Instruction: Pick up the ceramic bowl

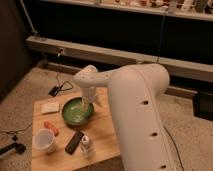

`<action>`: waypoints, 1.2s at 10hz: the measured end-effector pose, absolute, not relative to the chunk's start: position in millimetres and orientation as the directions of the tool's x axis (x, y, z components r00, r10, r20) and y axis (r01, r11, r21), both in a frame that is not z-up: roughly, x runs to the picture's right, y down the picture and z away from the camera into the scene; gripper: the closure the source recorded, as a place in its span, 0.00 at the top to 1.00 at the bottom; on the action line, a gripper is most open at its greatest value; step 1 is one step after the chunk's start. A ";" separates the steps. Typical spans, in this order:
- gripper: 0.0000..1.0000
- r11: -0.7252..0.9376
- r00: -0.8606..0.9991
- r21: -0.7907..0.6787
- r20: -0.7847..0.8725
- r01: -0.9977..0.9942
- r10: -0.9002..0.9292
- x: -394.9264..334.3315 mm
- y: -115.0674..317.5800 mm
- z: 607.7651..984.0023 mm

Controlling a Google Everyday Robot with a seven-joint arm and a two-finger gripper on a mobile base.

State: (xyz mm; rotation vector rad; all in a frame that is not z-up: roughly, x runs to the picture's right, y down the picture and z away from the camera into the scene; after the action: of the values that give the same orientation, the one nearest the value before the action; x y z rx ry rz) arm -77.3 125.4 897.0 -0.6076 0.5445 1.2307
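Note:
The ceramic bowl (76,111) is round, shallow and green with a paler inside. It sits in the middle of the small wooden table (107,145). My gripper (87,106) reaches down from the white arm (135,110) over the bowl's right rim, at or just inside the edge. The wrist hides where it meets the rim.
On the table stand a white cup (45,141) at the front left, an orange object (51,128) beside it, a black remote-like object (75,141), a small bottle (86,146) and a pale sponge (50,107) at the back left. Cables lie on the floor.

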 end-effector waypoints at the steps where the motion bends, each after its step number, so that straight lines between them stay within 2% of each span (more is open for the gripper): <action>1: 0.65 0.218 0.244 -0.126 -0.685 -0.968 0.687 -74.8 128.3 899.0; 11: 0.65 0.226 0.246 -0.124 -0.698 -0.966 0.673 -69.9 144.7 913.0; 12: 0.62 0.225 0.241 -0.117 -0.703 -0.967 0.669 -67.7 146.5 914.4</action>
State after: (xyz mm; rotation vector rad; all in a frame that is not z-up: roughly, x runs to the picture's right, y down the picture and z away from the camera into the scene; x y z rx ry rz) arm -67.7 146.5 914.4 -0.6152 0.5842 1.2210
